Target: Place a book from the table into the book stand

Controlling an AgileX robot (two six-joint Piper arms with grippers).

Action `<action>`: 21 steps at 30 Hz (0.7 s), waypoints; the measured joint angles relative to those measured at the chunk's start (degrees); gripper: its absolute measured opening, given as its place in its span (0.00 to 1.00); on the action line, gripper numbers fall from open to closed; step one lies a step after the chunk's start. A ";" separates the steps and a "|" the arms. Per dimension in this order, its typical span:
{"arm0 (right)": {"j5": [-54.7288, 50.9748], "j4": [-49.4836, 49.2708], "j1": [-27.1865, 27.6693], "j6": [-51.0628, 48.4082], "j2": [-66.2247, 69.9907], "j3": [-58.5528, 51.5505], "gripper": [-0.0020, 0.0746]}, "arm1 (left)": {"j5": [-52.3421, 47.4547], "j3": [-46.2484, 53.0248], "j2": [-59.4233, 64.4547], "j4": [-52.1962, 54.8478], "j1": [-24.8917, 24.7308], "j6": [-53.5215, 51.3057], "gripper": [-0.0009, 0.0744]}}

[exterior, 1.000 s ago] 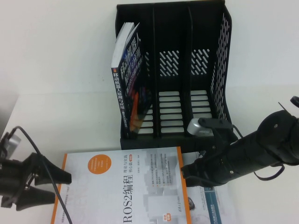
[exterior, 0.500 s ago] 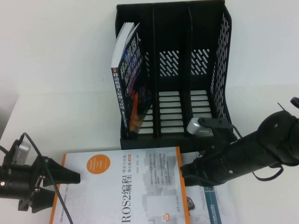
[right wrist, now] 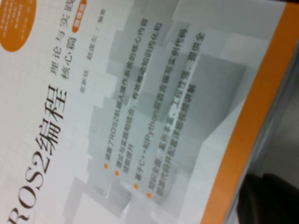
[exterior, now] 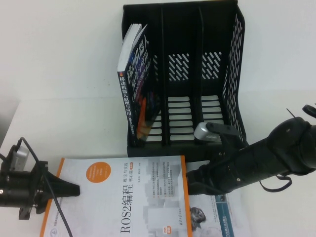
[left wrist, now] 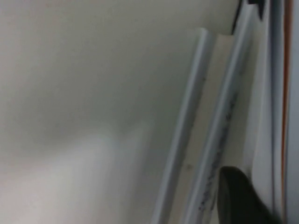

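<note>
Close, blurred look along the white table (left wrist: 84, 93), stacked pale page edges of a book (left wrist: 219, 121) running alongside, thin orange cover line at the frame's border, one dark fingertip (left wrist: 238, 198) of the left gripper beside the pages
</note>
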State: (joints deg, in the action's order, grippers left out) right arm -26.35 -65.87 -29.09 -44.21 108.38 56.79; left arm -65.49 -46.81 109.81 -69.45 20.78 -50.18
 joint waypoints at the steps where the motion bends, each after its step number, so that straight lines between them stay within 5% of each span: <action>1: -0.03 0.26 0.00 0.00 0.00 0.02 0.03 | -0.27 0.00 -0.34 0.00 0.00 0.35 0.21; 7: -0.26 4.50 0.12 0.68 -0.68 0.34 0.03 | -0.81 0.00 -6.27 0.41 0.00 3.94 0.16; 14: -3.34 22.49 5.13 11.64 -8.43 0.34 0.03 | -1.22 -3.41 -21.51 7.04 -0.49 14.37 0.16; 21: -8.89 32.37 10.00 17.10 -21.38 0.23 0.03 | -2.54 -11.34 -37.88 12.48 -10.30 22.91 0.16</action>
State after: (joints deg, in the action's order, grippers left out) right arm -35.23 -33.50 -19.09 -27.11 87.00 57.02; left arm -68.03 -58.15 71.93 -56.97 10.48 -27.27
